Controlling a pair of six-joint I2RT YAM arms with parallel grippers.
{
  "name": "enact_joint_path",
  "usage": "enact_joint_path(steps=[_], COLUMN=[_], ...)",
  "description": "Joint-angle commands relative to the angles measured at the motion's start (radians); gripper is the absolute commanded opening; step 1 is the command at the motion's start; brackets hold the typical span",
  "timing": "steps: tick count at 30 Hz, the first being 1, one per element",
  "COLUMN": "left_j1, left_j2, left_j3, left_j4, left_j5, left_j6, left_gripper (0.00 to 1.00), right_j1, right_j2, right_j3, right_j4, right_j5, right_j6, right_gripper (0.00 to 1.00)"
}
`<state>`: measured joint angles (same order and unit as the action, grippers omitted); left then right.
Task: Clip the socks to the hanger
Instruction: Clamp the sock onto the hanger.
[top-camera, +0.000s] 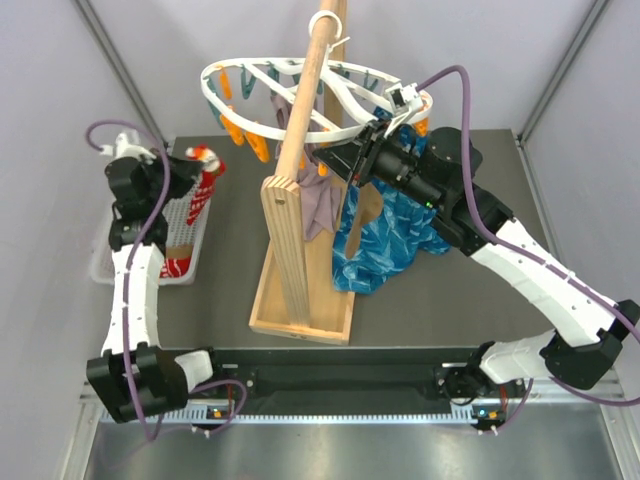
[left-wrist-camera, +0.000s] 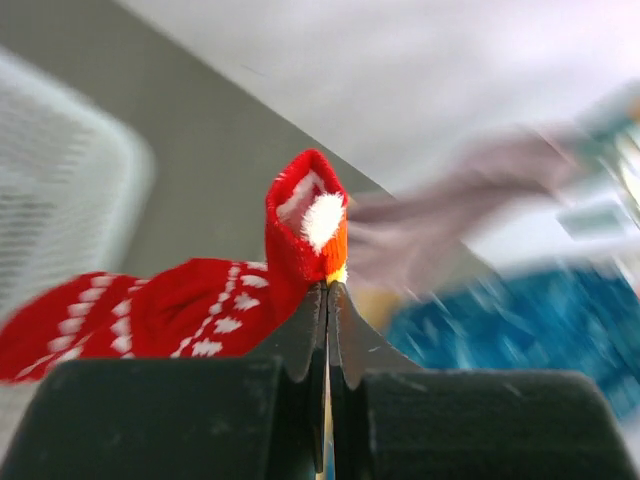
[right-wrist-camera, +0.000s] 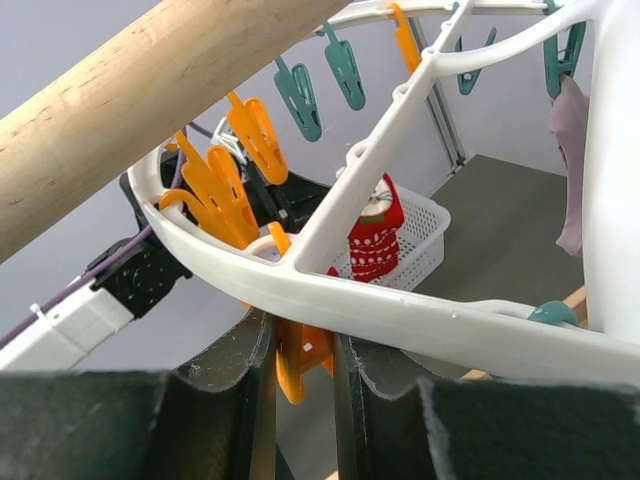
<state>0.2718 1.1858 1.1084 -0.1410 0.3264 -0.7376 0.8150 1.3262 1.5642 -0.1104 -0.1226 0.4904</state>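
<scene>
Top external view: the left gripper (top-camera: 195, 172) is up over the basket (top-camera: 105, 268) at the table's left edge, jaws pinched tight on a red sock (top-camera: 203, 192) that dangles from them, and the left wrist view shows the fingertips shut right on its cuff. Across the table, the hanger (right-wrist-camera: 400, 312) hangs from the pole (top-camera: 305, 95) toward the back edge, a mauve sock (top-camera: 318, 205) drooping from it beside the pole. The right gripper (right-wrist-camera: 300, 350) is at the near rim, and the right wrist view has its jaws clamped on an orange peg (right-wrist-camera: 302, 368) just under that rim!
</scene>
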Motion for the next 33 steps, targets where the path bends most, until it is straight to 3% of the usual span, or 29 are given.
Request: enact_joint_path(steps=[1, 6, 11, 17, 23, 33], left_j1=[-0.115, -0.342, -0.460, -0.494, -0.529, -0.606], left_j2=[-0.035, -0.086, -0.140, -0.124, -0.089, -0.069], left_j3=[-0.016, -0.044, -0.099, -0.097, -0.048, -0.050], left_j4=[0.093, 0.196, 0.258, 0.366, 0.438, 0.543], left_j5=[0.193, 0.281, 0.431, 0.615, 0.713, 0.758], left_j6=[0.024, 0.116, 0.198, 0.150, 0.124, 0.069], left_gripper=[0.00, 0.00, 0.00, 0.00, 0.00, 0.00], right_j1=[-0.024, -0.023, -0.025, -0.025, -0.025, -0.027], right_j2=[0.018, 0.007, -0.005, -0.021, -0.028, -0.045], right_j3=[-0.041, -0.049, -0.062, -0.095, -0.108, -0.133], right_j4=[-0.106, -0.107, -0.110, -0.091, -0.077, -0.071], right_j5=[0.021, -0.003, -0.035, -0.057, -0.060, -0.055], right_j6=[-0.023, -0.033, -0.064, -0.082, -0.070, -0.072], right_gripper=[0.00, 0.00, 0.00, 0.00, 0.00, 0.00])
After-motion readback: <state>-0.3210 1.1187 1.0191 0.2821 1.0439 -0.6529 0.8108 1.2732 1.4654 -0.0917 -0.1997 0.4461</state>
